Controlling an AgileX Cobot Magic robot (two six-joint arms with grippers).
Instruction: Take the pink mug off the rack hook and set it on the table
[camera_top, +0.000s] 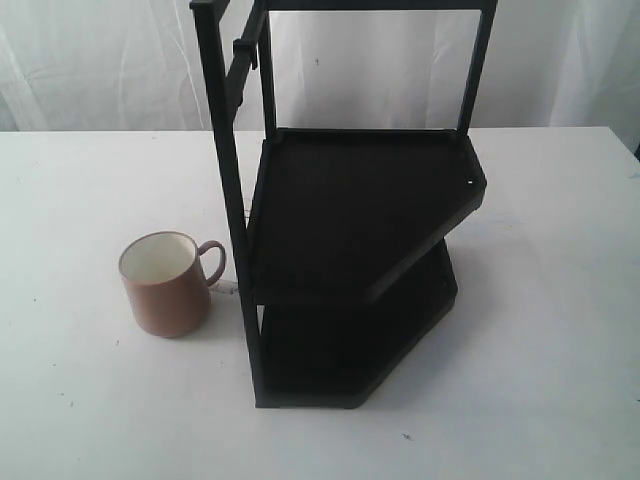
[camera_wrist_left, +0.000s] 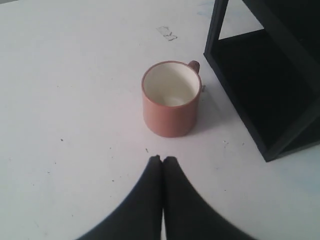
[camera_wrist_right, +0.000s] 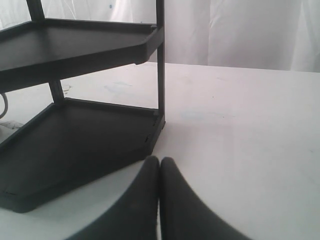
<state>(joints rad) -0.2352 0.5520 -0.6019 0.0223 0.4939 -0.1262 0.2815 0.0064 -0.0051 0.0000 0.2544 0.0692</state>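
One pink mug (camera_top: 167, 290) upright on table (camera_top: 80, 400)

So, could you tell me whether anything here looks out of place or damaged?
Nothing stands out. The pink mug stands upright on the table beside the rack, empty and intact. A small white bit, unidentifiable, lies by its handle.
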